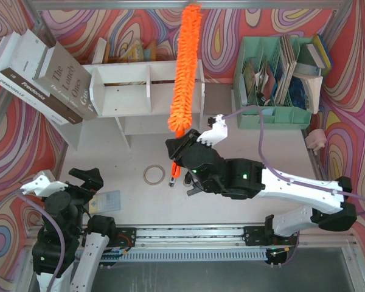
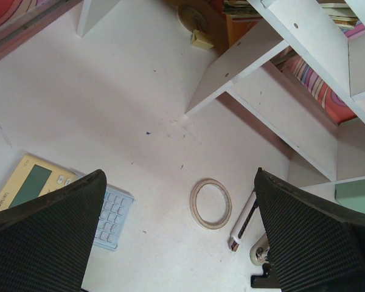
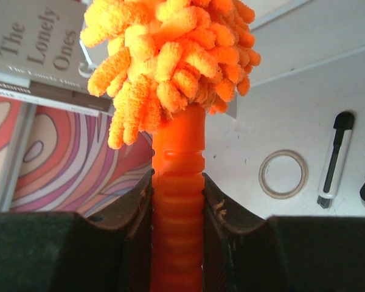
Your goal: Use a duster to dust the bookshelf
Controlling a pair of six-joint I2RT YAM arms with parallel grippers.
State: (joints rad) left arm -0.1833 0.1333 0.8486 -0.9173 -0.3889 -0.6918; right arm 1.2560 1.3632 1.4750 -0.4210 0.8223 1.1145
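Dusting step in hand, as judged: the duster (image 1: pixel 185 67) is being gripped by its ribbed handle (image 3: pixel 177 164) in the right tool (image 1: pixel 177 153), whose jaws are clenched on both sides of that handle. The fluffy head is being carried out from the tool toward the back wall, crossing, in the top view, the right-hand end of the bookshelf (image 1: pixel 131 91). Whether the strands are touching the white boards cannot be told, as the head is being seen from above and from the handle end only. The left tool (image 1: pixel 88 180) is being shown released, jaws spread wide, nothing between them, well above the near left of the desk (image 1: pixel 140 155). Next move, as judged: the head is to be lowered and drawn along the shelf top, then worked into the two upper compartments, with the handle steered clear of the divider and of the books (image 1: pixel 67 79) stacked aslant at the shelf's left end. By the right wrist view alone, the seat of the jaws on the handle ribs, just below the strands, is being shown. By the left wrist view, the shelf's underside is being shown close, with a tape ring (image 2: pixel 210 203), a utility knife (image 2: pixel 243 222) just beside it and a calculator (image 2: pixel 112 216) by the left finger. By the top view, and in part by the left wrist view, is the mint-green organizer (image 1: pixel 274 79), right of the shelf, being taken in.
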